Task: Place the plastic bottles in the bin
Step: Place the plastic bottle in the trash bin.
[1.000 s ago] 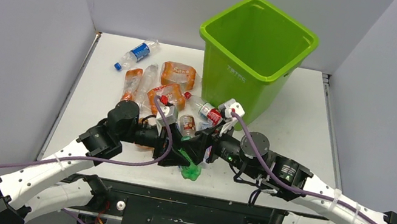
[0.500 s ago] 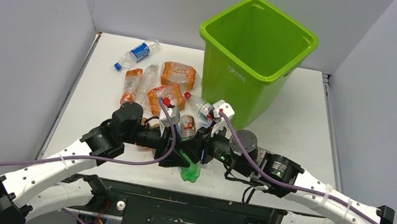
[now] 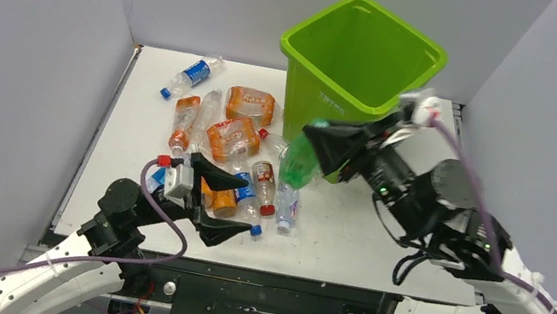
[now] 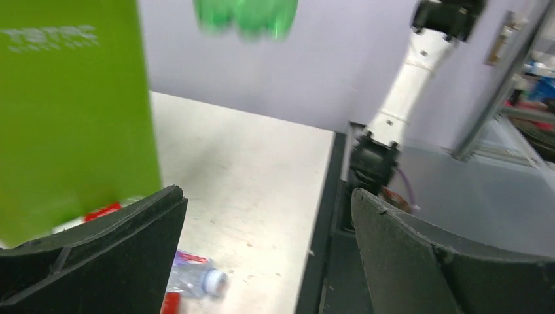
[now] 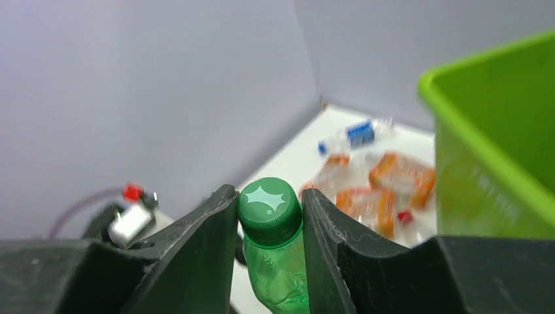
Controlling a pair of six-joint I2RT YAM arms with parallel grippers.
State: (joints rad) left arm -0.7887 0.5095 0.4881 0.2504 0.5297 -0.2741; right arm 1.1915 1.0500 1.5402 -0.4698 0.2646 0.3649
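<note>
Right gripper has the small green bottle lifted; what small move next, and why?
Probably raise it higher and carry it over the rim of the tall lime-green plastic bin. The right gripper is shut on the cap of the small green plastic bottle, which hangs in front of the bin's wall, outside it.

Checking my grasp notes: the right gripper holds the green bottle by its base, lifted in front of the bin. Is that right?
Not the base. The right gripper holds the green bottle by its capped neck; the right wrist view shows the green cap clamped between the jaws. The rest stands: it is lifted in front of the bin.
</note>
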